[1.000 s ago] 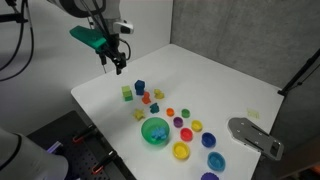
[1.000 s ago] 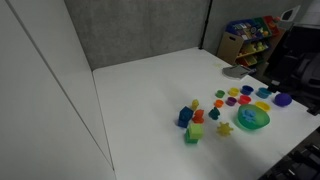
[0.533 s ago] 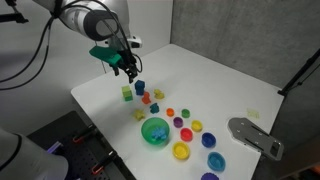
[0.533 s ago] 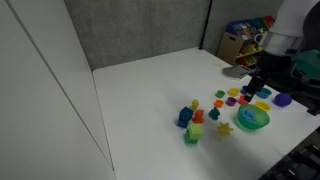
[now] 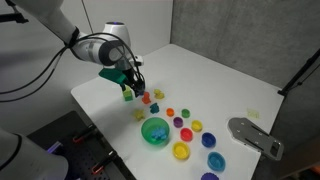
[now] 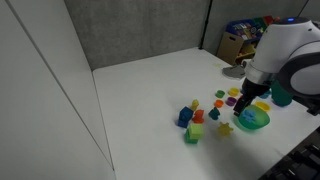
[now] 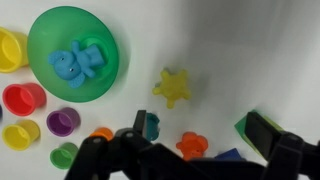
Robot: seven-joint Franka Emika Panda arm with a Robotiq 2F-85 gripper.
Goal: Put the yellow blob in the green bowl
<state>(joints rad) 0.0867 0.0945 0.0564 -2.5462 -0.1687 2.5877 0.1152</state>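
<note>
The Robotiq gripper (image 7: 200, 150) enters the wrist view from the bottom edge. Its two dark fingers (image 7: 135, 140) are spread wide apart and grip nothing. A small orange bear-shaped piece (image 7: 192, 146) lies on the white table (image 7: 250, 50) in the space between them, and a teal block (image 7: 150, 125) sits just beside the finger on the left of the view. No contact between fingers and pieces can be confirmed.

The yellow blob (image 7: 172, 87), a small lumpy star-like piece, lies on the bare table surface just ahead of the fingers, separate from all other items. The round, glossy green bowl (image 7: 45, 30) stands near it, towards the upper left of the wrist view. The bowl holds a blue toy figure (image 7: 78, 62). Small round cups stand along the left edge, among them a red cup (image 7: 22, 98) and a purple cup (image 7: 62, 122).

In an exterior view the gripper (image 5: 133, 82) hangs well above the cluster of small coloured blocks. The yellow blob (image 5: 139, 115) lies between this cluster and the green bowl (image 5: 163, 136). In an exterior view the blob (image 6: 225, 128) lies just beside the bowl (image 6: 258, 122), outside it.
</note>
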